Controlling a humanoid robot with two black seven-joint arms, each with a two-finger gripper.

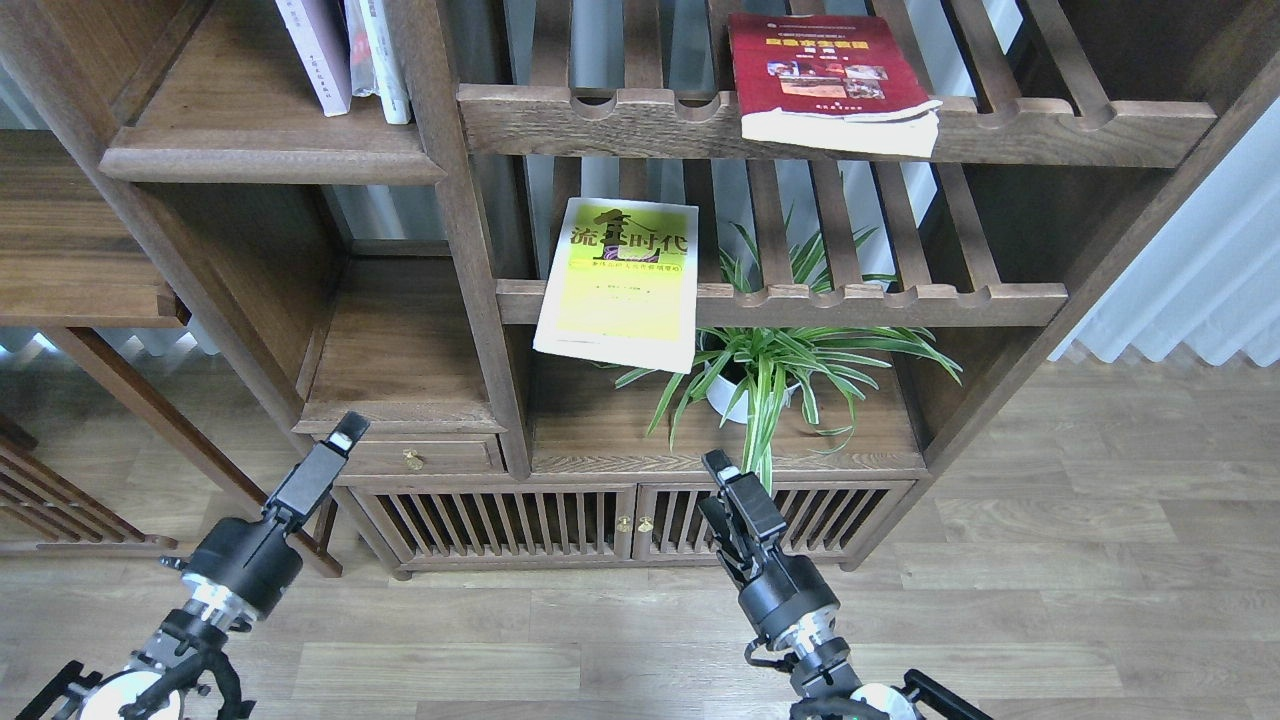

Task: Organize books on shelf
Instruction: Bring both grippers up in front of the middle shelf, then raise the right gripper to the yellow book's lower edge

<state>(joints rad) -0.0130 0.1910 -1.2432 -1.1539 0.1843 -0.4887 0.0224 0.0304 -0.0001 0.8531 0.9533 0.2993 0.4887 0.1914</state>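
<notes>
Yellow-green book (pixel 620 283) overhangs the slatted rack (pixel 860 297); red book (pixel 825 80) lies above.

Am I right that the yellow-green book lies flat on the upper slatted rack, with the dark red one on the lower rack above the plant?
No, swapped. In the head view the yellow-green book lies on the lower slatted rack, overhanging its front rail, left of the potted plant. The dark red book lies on the upper slatted rack.
</notes>
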